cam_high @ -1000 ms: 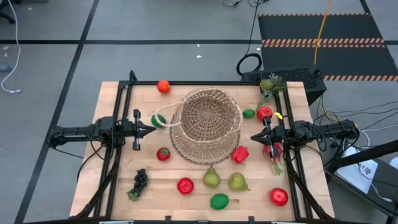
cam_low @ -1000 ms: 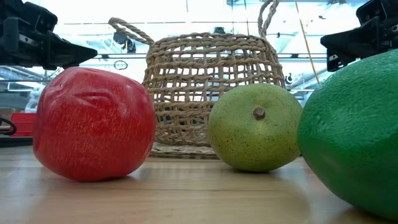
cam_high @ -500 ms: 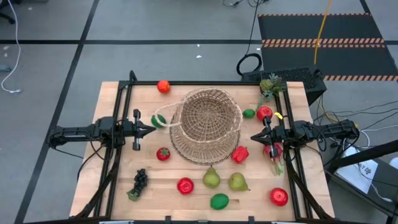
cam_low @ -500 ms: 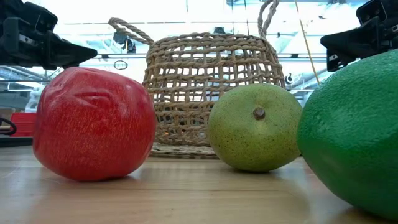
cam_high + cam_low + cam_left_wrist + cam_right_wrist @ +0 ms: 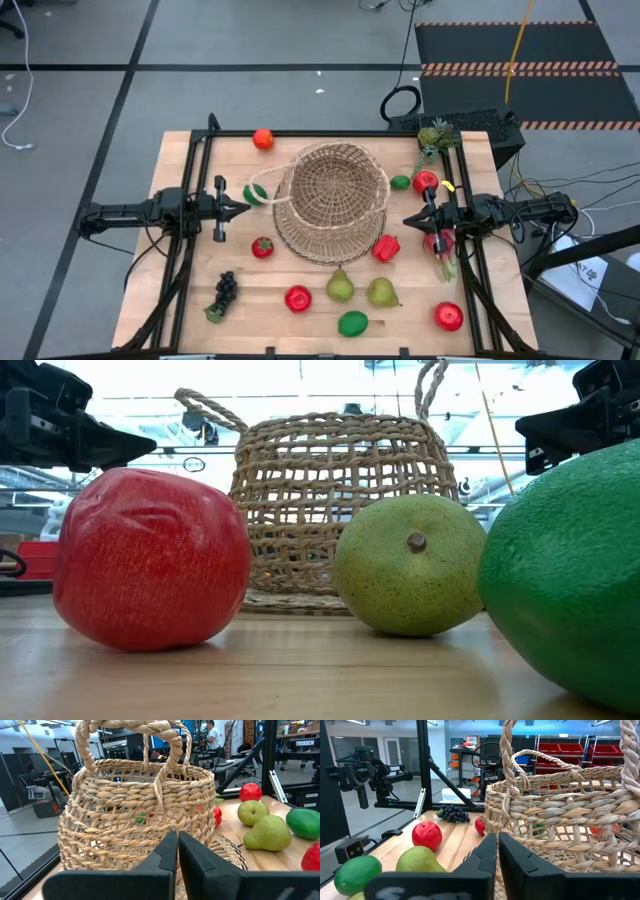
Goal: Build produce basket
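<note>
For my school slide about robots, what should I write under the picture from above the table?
Two shut grippers, left and right, flank an empty tan woven wicker basket amid toy fruit.

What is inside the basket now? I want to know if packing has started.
From above, the basket shows only its bare woven bottom; no produce lies inside. All the produce seen lies on the table around it.

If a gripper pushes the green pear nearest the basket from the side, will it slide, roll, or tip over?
The green pear lies on its side on the table, so tipping looks unlikely. Its rounded body would probably roll, likely curving toward its narrow end rather than going straight. Its smooth skin may also slip on the wood, and the neighbouring pear could stop it.
</note>
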Robot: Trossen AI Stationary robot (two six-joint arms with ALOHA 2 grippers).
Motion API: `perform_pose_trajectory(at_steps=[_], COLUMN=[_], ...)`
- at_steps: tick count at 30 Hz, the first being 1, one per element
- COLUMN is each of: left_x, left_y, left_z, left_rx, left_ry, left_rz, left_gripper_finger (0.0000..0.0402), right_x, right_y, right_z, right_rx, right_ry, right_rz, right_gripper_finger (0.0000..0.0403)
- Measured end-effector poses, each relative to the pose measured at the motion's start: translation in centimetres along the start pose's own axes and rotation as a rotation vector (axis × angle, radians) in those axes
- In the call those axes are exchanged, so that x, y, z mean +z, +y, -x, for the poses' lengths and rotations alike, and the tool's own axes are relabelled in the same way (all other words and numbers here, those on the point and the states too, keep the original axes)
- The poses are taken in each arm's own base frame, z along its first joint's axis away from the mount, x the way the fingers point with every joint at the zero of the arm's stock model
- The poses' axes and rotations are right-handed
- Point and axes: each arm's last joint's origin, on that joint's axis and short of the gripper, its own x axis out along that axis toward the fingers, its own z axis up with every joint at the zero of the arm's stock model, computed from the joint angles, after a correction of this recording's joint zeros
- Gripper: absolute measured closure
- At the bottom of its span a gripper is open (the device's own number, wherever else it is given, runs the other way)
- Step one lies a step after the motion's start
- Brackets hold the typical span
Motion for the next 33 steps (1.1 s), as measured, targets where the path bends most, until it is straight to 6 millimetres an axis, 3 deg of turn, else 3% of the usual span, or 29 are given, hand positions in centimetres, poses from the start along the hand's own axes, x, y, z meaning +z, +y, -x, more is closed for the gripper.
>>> perform_pose_trajectory(at_steps=[27, 33], left_x=[0.0, 0.0], left_y=[0.0, 0.0], left_z=[0.0, 0.0], left_rx=[0.000, 0.000], left_ry=[0.000, 0.000], left_rz=[0.000, 0.000], left_gripper_finger=[0.0382, 0.0382], right_x=[1.7, 1.8], right_y=[0.0, -0.3], right_z=[0.2, 0.2], right_rx=[-0.002, -0.067], right_ry=[-0.176, -0.191], right_rz=[-0.009, -0.149], right_gripper_finger=[0.0392, 0.0392])
